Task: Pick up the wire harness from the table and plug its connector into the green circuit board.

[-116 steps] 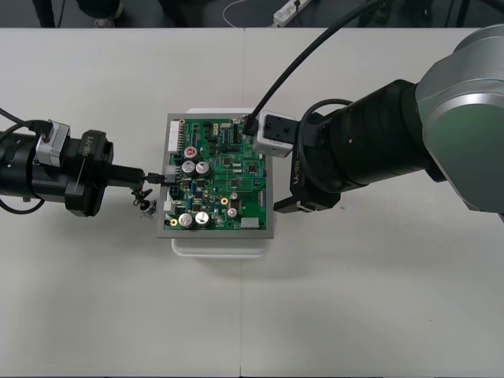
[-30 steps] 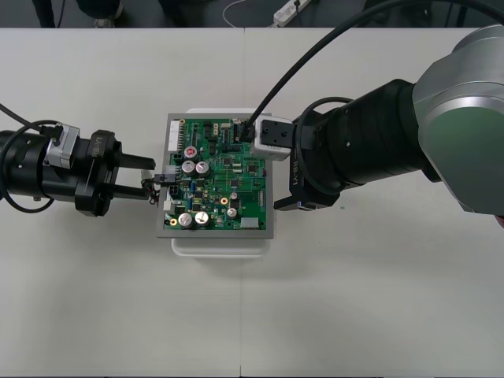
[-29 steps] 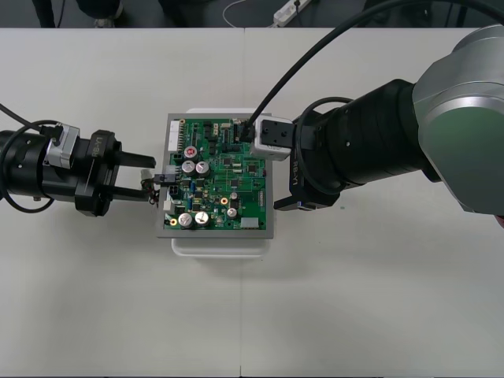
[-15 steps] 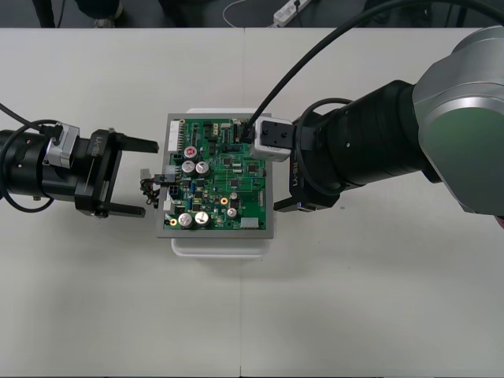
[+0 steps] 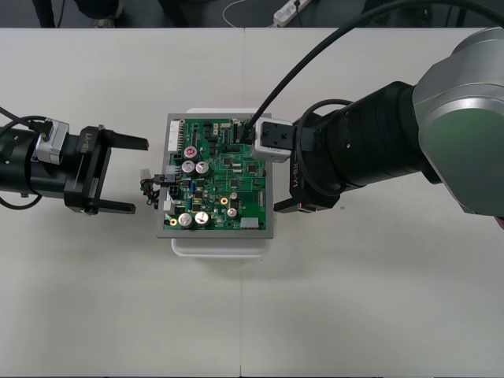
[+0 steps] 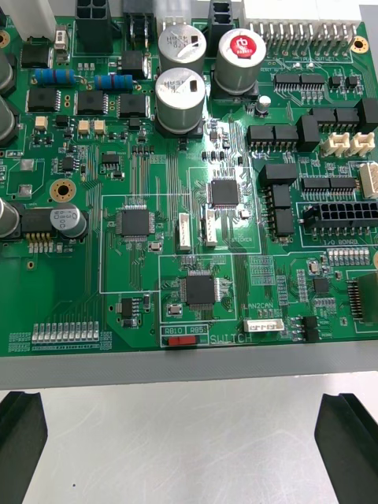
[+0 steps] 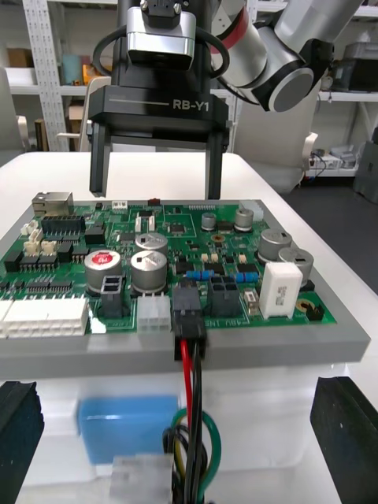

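The green circuit board lies on its white base mid-table. The harness's black plug sits in a socket on the board's left edge. Its red, black and green wires hang down the base in a small bundle. My left gripper stands open just left of the bundle, holding nothing, its fingers wide on either side. My right gripper hovers open at the board's right edge, its fingertips spread over bare table, and faces the left wrist camera as the other gripper.
The right arm's thick dark links and cable cover the table right of the board. Pale table spreads in front of the board and around the left arm. A strip of dark floor lies beyond the far edge.
My left gripper has opened wide and begun to draw back to the left, away from the plug. The plug stays in the board. The right arm has held still.
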Tool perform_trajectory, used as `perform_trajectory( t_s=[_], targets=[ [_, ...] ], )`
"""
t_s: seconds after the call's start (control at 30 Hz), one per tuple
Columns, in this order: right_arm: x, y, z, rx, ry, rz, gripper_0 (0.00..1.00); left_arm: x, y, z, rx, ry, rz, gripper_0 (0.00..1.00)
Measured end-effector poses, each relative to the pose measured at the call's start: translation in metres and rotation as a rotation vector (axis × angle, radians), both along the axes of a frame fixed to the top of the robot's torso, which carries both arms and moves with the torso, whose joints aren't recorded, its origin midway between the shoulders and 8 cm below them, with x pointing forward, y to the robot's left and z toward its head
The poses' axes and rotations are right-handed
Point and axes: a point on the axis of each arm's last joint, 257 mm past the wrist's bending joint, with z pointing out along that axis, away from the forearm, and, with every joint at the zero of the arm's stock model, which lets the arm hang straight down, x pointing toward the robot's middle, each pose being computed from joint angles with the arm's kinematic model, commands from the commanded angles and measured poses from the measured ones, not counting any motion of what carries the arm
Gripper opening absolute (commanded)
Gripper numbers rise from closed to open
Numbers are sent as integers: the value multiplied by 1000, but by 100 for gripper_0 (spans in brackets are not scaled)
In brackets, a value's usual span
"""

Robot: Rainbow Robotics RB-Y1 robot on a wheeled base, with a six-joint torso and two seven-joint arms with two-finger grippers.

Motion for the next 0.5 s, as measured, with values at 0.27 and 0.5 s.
perform_trajectory(
  t_s=[0.27,0.5],
  targets=[
    [-1,1,0,2,4,3,100,4,27,3,67,-13,36,100],
    [-9,3,3,24,29,26,100,6,44,6,110,-21,59,100]
  ],
)
